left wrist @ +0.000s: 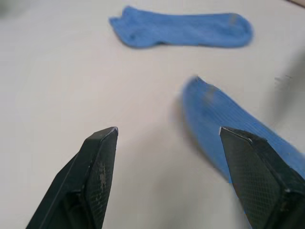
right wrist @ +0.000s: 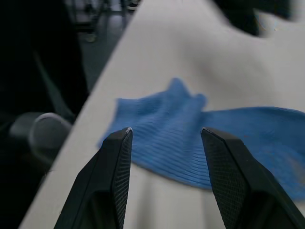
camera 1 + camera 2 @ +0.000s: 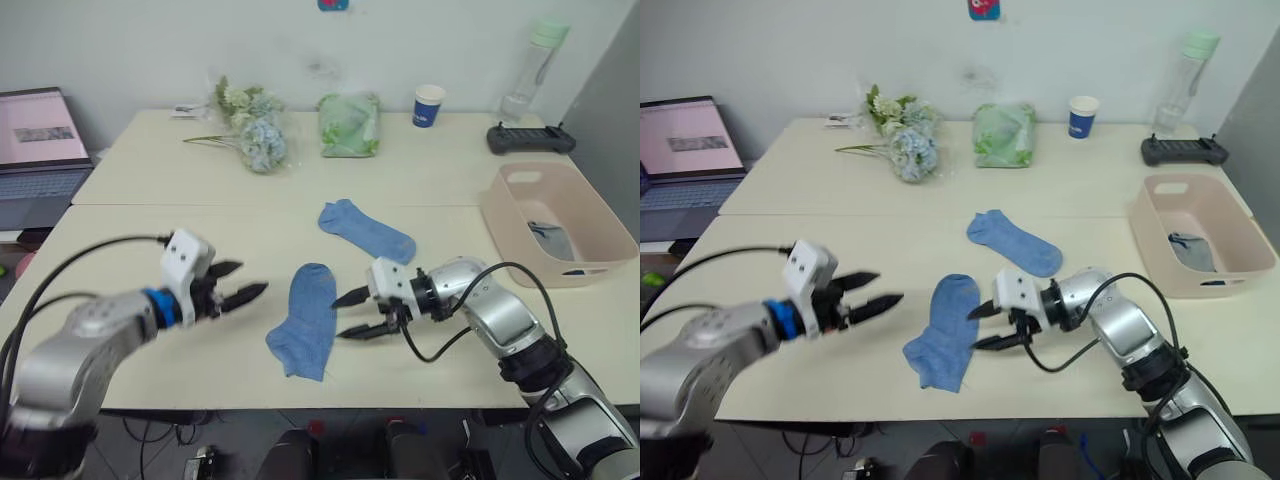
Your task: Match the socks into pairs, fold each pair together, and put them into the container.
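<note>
Jaws on both grippers spread, empty. You see left gripper (image 3: 238, 291) just left of near light blue sock (image 3: 306, 322), right gripper (image 3: 352, 314) just right of it. Second light blue sock (image 3: 366, 230) beyond. Container (image 3: 596, 262) far right.

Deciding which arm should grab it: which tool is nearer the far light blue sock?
Right. The right tool sits just in front of the far sock; the left tool is farther, left of the near sock.
</note>
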Controlling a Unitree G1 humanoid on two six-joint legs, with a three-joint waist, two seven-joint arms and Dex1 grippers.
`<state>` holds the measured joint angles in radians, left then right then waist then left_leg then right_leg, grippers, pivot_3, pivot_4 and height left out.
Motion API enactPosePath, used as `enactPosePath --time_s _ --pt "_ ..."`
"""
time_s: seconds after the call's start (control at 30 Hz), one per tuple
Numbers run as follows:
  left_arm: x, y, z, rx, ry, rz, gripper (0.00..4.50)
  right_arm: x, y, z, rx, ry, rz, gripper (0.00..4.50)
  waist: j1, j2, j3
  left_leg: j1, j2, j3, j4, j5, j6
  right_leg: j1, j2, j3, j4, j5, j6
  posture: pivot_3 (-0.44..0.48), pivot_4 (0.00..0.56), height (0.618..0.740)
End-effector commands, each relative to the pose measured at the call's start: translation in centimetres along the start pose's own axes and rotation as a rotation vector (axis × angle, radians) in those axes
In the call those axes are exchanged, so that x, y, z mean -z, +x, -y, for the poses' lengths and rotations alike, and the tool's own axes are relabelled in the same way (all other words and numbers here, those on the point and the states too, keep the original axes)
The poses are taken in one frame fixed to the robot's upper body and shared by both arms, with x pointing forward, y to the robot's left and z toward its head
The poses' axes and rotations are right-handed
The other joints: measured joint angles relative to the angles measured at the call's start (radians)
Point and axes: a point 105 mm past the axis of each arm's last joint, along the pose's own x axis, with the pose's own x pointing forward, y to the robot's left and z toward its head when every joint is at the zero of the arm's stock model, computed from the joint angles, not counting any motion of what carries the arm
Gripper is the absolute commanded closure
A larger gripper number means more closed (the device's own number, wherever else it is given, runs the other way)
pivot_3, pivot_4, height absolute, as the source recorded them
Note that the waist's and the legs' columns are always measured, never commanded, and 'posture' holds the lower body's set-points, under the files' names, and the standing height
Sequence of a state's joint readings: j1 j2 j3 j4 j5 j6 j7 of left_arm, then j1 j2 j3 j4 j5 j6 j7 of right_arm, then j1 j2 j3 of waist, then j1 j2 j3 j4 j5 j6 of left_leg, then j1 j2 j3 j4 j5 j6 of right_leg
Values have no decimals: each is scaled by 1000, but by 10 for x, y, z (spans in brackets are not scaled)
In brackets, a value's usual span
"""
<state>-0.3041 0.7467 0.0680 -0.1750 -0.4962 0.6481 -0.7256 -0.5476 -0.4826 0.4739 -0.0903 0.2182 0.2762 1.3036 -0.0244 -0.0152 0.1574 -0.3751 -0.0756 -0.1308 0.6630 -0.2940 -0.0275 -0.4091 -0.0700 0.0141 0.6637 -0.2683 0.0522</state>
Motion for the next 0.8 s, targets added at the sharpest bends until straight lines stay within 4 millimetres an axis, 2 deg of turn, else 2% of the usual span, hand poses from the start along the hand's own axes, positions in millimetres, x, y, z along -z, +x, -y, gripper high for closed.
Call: enactPosePath --time_s 0.03,0.1,0.17,0.23,0.33,0.43,0.53,0.6,0.67,0.8 --pt "17 34 -3 62 59 -53 975 -5 14 -9 -101 -72 8 2048 -9 -1 0 -1 0 0 0 0 0 0 -1 0 -1 0 1 0 150 740" --pt "24 51 -2 102 78 -78 975 3 21 -9 -149 -49 -16 2048 -14 -1 0 -1 0 1 0 0 0 -2 -2 1 -1 0 1 0 150 740" --pt "26 59 0 138 88 -87 975 13 27 -11 -202 -62 -61 2048 -15 -1 0 -1 1 0 0 0 0 -3 -2 1 1 0 1 0 150 740" --pt "25 63 2 166 93 -83 975 20 33 -12 -223 -115 -92 2048 -15 -1 0 -3 1 -1 1 0 -1 -5 -1 0 2 1 0 0 150 740" --pt "25 63 2 180 101 -86 975 21 48 -13 -235 -205 -76 2048 -14 -1 0 -4 1 -2 1 0 -1 -6 -1 0 3 1 1 0 150 740" --pt "25 63 2 185 99 -86 975 25 54 -15 -259 -210 -75 2048 -14 -1 0 -4 1 -1 1 0 -1 -7 -1 0 3 1 1 0 150 740" --pt "25 65 2 184 98 -85 1574 25 63 -10 -245 -271 -74 2048 -13 -1 0 -5 1 -2 2 0 -1 -7 -1 0 3 1 1 0 150 740" --pt "25 66 2 184 97 -85 2218 25 65 -2 -222 -285 -74 2228 -14 -1 0 -4 1 -2 2 0 -1 -7 -1 0 4 1 1 0 150 740" --pt "24 66 2 184 96 -83 2863 29 62 2 -229 -302 -97 2654 -14 -1 0 -4 1 -2 2 1 -1 -7 -1 0 6 0 1 0 150 740" --pt "25 63 0 170 88 -84 4170 28 48 3 -232 -282 -82 4026 -14 -1 0 -5 1 -1 3 1 -2 -10 -1 1 10 0 1 0 150 740"
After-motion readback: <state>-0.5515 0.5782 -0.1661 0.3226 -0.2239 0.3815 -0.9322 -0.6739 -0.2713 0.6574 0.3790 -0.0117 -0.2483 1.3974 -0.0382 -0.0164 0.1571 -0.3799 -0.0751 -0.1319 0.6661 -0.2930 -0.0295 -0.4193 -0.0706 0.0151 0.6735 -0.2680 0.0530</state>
